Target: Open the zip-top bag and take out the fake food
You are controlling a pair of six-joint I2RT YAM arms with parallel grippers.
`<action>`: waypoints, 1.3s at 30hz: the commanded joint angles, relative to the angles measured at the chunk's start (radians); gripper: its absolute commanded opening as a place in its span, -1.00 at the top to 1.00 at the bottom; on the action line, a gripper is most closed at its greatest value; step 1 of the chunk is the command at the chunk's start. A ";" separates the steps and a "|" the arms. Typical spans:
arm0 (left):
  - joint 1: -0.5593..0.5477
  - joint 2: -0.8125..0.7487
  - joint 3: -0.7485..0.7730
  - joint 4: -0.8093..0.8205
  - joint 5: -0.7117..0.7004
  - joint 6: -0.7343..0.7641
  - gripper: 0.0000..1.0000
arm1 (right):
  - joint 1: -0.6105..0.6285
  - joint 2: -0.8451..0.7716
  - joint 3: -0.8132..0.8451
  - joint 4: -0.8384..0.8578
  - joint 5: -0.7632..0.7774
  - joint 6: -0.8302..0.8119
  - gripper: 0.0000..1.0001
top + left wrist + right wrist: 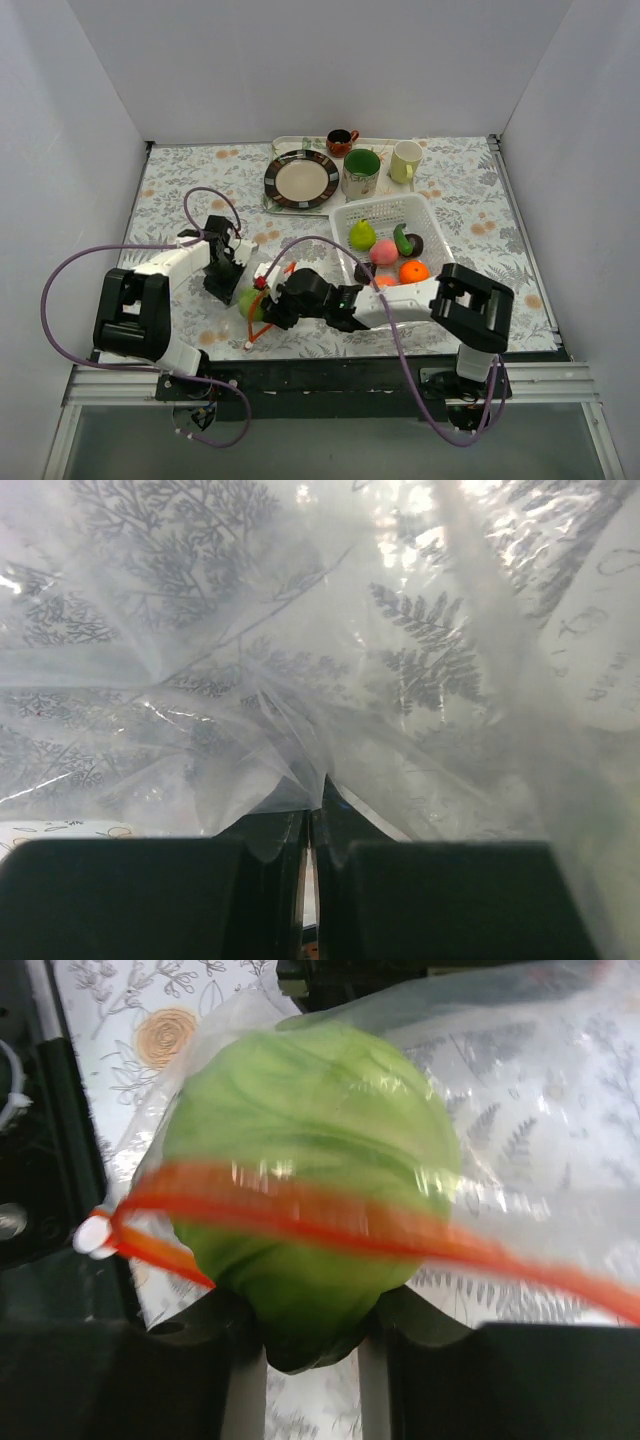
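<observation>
Near edge, left of centre on the floral tabletop [190, 190]: zip-top bag [540, 1090] is held between both arms. The right gripper [312, 1312] has its jaws at medium width, clamped on the green cabbage [310, 1130], with the fingers against its lower sides. The cabbage sits in the bag mouth. The orange-red zip strip [330, 1215] runs across the cabbage's front. A second lip branches off at lower left and passes under the cabbage, and both meet at the white slider [92, 1235] on the left end. Clear film covers the cabbage's upper half. The left gripper [312, 830] is almost fully closed, jaws down to a sliver, pinching a bunched fold of the film. Crinkled plastic fans out from the pinch and fills that wrist view, with the leaf print showing through. From the top view the cabbage is between the two grippers, the left one on its left side and the right one on its near-right side. Just right of them, the white lattice basket [385, 207] holds pear [362, 235], peach [384, 252], orange [413, 271], dark round piece [416, 246] and a few pieces I can't identify. Far back: tray [300, 140] with striped-rim plate [302, 179], brown-red mug [342, 142], green mug [361, 172] and pale yellow mug [405, 160].
</observation>
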 commanded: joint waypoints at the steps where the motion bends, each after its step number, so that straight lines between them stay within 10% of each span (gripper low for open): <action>1: 0.062 0.048 0.040 0.010 0.011 0.027 1.00 | 0.006 -0.204 -0.101 -0.064 0.049 0.080 0.48; 18: 0.124 0.010 0.095 -0.016 0.030 0.013 1.00 | -0.035 -1.008 -0.264 -0.607 0.618 0.197 0.55; 29: 0.109 -0.117 0.180 -0.147 0.125 0.001 1.00 | -0.358 -0.908 -0.221 -0.698 0.554 0.235 0.56; 32: 0.096 -0.130 0.204 -0.165 0.131 -0.007 0.99 | -0.418 -0.839 -0.174 -0.761 0.539 0.273 -0.29; 33: 0.095 -0.131 0.212 -0.168 0.131 -0.008 0.99 | -0.438 -0.816 -0.164 -0.787 0.533 0.281 -0.88; 37: 0.095 -0.128 0.244 -0.155 0.113 -0.019 0.88 | -0.449 -0.795 -0.111 -0.828 0.554 0.289 -0.97; 39: 0.095 -0.120 0.273 -0.130 0.082 -0.033 0.45 | -0.449 -0.790 -0.075 -0.848 0.554 0.277 -0.97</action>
